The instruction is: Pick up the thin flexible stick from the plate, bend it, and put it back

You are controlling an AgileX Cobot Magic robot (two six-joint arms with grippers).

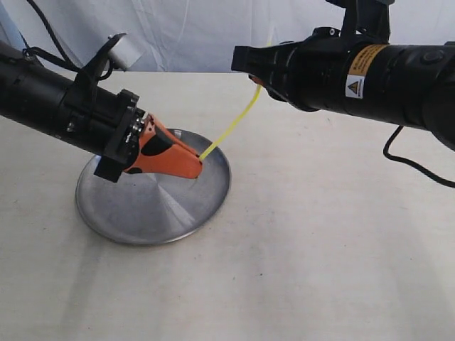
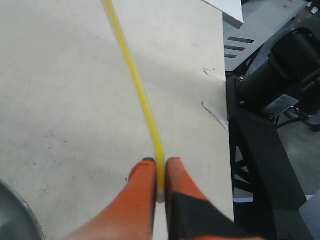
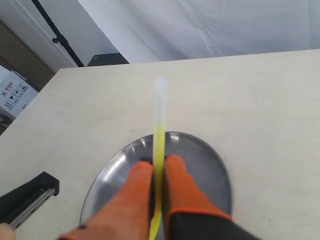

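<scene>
The thin flexible stick is neon yellow-green and hangs in the air, gently curved, above the far rim of the round silver plate. My left gripper has orange fingers and is shut on the stick's lower end, high over the plate. My right gripper is shut on the stick higher up, and a short length pokes out above it. In the left wrist view the stick runs away from the shut gripper. In the right wrist view the stick crosses the shut gripper, whitish tip outward, with the plate below.
The beige table spreads around the plate. A white cloth backdrop hangs behind it. Past the table edge stands a black frame with equipment. A black part shows near the plate, and boxes sit off the table.
</scene>
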